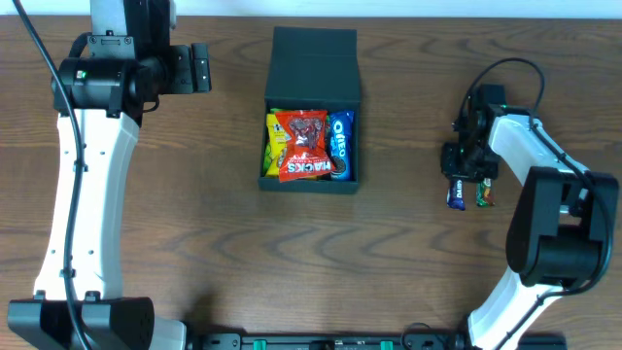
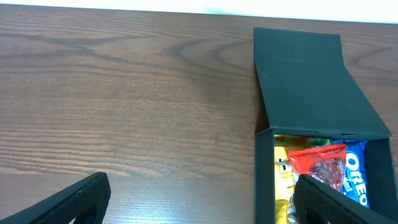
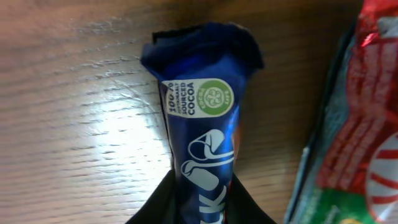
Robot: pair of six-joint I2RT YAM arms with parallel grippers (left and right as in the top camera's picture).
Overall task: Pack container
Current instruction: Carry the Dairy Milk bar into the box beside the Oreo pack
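Observation:
The black box (image 1: 313, 68) stands open at the table's centre back, its flap lid laid away from me. Inside lie a yellow packet (image 1: 275, 139), a red snack packet (image 1: 304, 146) and a blue Oreo packet (image 1: 341, 144). The box also shows in the left wrist view (image 2: 311, 87). My right gripper (image 1: 465, 177) is shut on a blue chocolate bar (image 3: 202, 137), whose end shows in the overhead view (image 1: 455, 196). A red-green packet (image 1: 483, 196) lies beside it, also in the right wrist view (image 3: 367, 124). My left gripper (image 2: 199, 205) is open and empty, left of the box.
The wooden table (image 1: 194, 214) stretches around the box. The left arm (image 1: 92, 175) stands along the left side. The right arm's base (image 1: 554, 243) sits at the front right.

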